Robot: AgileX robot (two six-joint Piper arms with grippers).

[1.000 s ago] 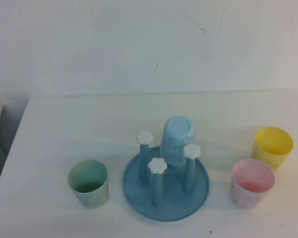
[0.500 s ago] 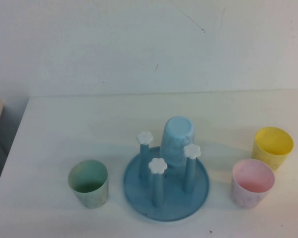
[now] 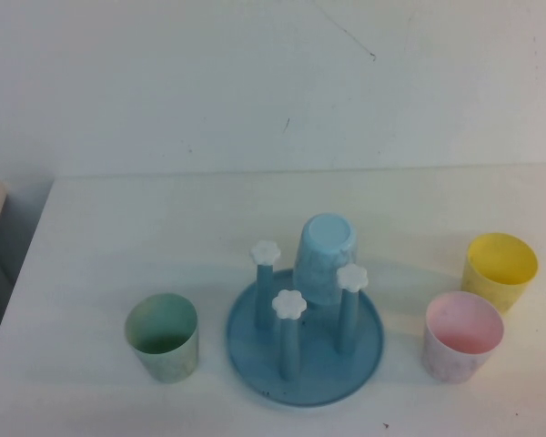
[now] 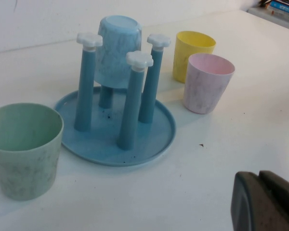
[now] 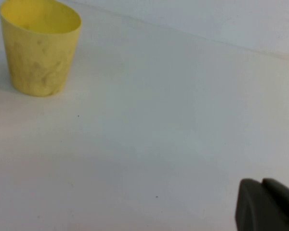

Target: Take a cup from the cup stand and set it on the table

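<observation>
Left end effector point(image 4: 265, 202): out of the high view; only a dark corner of it shows in the left wrist view, low over the table on the near side of the cup stand, and it is fully closed. It has hold of nothing that shows.
Cup point(image 3: 163, 336): pale mint-green, speckled, standing upright with its mouth up on the table, just left of the cup stand and apart from it; it also shows in the left wrist view point(image 4: 24, 150).
Cup stand point(image 3: 255, 341): round blue dish near the middle of the table's near part, with four upright pegs; three white flower caps are bare.
Light blue cup point(image 3: 325, 257): upside down over the far peg of the stand, tilted slightly.
Pink cup point(image 3: 461, 336): upright on the table, right of the stand and clear of it.
Yellow cup point(image 3: 498, 270): upright, just beyond the pink cup and slightly further right.
Table point(image 3: 164, 237): plain white, carrying all four cups and the stand.
Right end effector point(image 5: 267, 206): out of the high view; a dark edge shows in the right wrist view, over bare table well apart from the yellow cup. It is fully closed, and nothing is seen in it.
</observation>
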